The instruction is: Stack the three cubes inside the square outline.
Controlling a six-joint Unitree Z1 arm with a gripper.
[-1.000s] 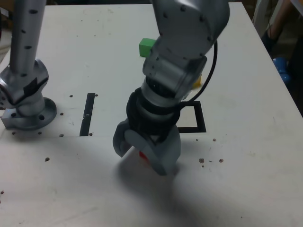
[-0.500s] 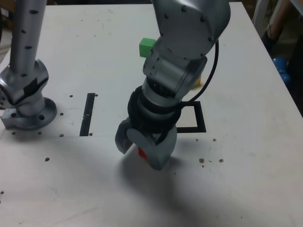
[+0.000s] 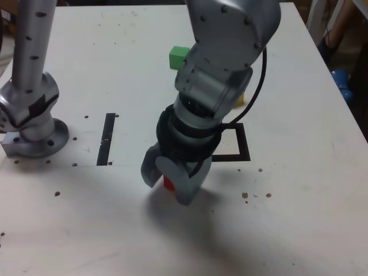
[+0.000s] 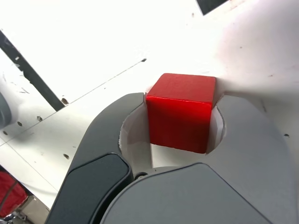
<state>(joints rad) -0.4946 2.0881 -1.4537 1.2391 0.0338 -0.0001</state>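
My smooth grey gripper (image 4: 180,116) is pinching the solid, flat-faced red cube (image 4: 180,112) above the hole-pitted white table (image 4: 107,51).

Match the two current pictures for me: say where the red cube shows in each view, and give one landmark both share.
Exterior view: the red cube is just below the middle, partly hidden by the gripper.
Wrist view: it is large, near the middle, between the gripper's jaws, which are closed on it.
Shared landmark: the straight black strip, left of the gripper in the exterior view and also visible in the wrist view.
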